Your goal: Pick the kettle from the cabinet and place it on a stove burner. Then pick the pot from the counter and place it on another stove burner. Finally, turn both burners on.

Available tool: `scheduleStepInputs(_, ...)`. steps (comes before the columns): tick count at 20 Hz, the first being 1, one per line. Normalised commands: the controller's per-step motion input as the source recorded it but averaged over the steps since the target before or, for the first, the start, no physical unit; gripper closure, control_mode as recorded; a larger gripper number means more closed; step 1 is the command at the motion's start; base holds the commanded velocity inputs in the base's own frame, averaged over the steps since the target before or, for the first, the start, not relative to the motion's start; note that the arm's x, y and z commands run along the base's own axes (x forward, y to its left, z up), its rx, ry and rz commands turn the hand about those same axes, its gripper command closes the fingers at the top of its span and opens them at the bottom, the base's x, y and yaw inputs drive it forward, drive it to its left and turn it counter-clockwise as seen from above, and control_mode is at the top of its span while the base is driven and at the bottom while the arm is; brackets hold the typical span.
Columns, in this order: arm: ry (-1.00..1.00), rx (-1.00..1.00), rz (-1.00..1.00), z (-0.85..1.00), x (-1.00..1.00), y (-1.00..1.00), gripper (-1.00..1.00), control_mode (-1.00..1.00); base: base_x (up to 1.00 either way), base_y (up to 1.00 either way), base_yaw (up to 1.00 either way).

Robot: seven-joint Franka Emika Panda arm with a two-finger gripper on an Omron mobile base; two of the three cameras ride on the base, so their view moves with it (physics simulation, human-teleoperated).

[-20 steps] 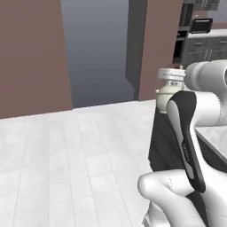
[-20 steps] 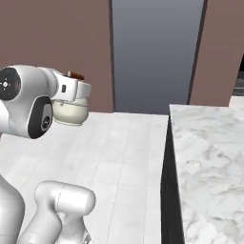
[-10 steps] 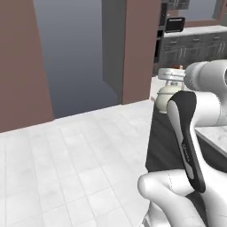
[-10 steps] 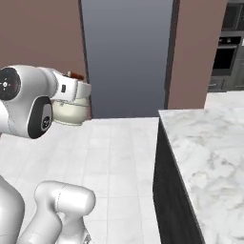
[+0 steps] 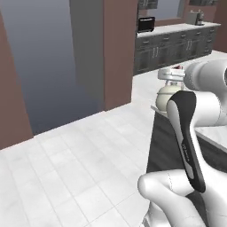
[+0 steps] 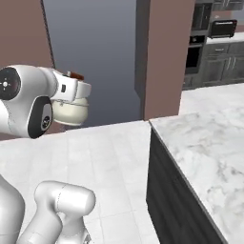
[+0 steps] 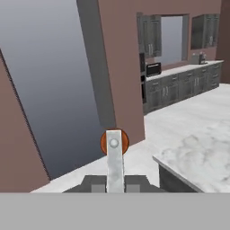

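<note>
My gripper [image 6: 76, 82] is shut on the arched handle of the cream-white kettle [image 6: 70, 111], which hangs under the hand in mid-air above the tiled floor. In the left base view the kettle [image 5: 167, 95] shows just behind my forearm, its reddish-brown handle top at the gripper [image 5: 174, 71]. In the hand view the kettle handle [image 7: 114, 148] rises between my fingertips, and the gripper [image 7: 114, 180] is closed around it. The marble counter [image 6: 205, 143] lies to the right, its corner close by [image 7: 202, 157]. The pot, the stove burners and the doorless cabinet are out of view.
A brown wall pillar [image 6: 162, 52] stands ahead beside a tall grey opening [image 6: 90, 57]. Dark base cabinets [image 5: 177, 48] with a small black appliance [image 5: 146, 24] line the far wall. White tiled floor [image 5: 75, 164] spreads to the left of the counter's dark side [image 6: 171, 190].
The whole scene has slid left in both base views, so the base has turned right. The far kitchen wall has come into sight. The kettle stays in my gripper.
</note>
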Motion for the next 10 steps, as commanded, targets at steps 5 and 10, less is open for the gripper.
scheduleStepInputs(5, 0.0, 0.0, 0.0, 0.0, 0.0, 0.0, 1.0, 1.0, 0.52, 0.66, -0.39)
scheduleStepInputs(10, 0.0, 0.0, 0.0, 0.0, 0.0, 0.0, 1.0, 1.0, 0.53, 0.68, -0.39)
